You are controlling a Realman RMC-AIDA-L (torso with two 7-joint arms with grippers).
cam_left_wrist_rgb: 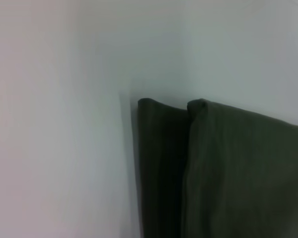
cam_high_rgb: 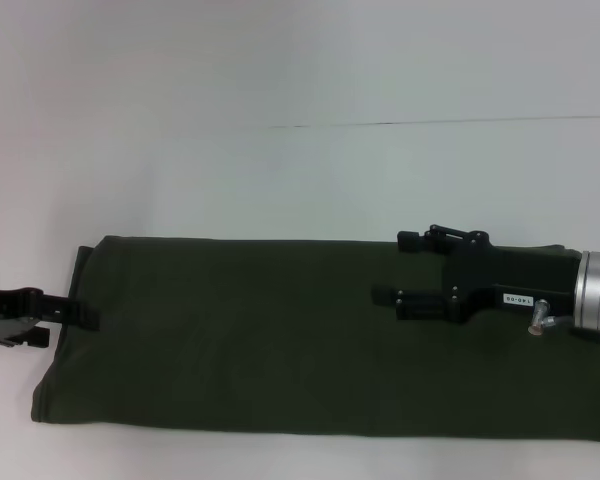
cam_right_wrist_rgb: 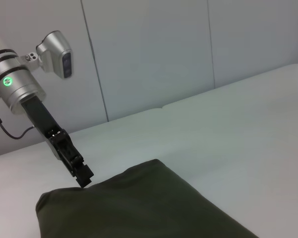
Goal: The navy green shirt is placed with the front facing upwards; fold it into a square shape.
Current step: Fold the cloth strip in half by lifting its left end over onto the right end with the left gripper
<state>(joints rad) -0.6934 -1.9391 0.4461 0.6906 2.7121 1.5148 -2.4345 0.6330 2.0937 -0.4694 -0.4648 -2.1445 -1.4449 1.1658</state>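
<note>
Navy green shirt (cam_high_rgb: pixel 260 340) lies folded, long axis left-right.

Black hands (cam_high_rgb: pixel 412 268); silver wrists; green indicator light (cam_right_wrist_rgb: pixel 8 82)

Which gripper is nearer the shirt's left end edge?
Left. The left gripper sits at the left end edge of the navy green shirt; the right gripper hovers over its right half.

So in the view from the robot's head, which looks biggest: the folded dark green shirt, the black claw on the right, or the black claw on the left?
1. The dark olive-green folded cloth shirt, by far.
2. The black right gripper with its silver wrist.
3. The black left gripper, partly cut off at the picture's edge, so its rank is unsure.
</note>
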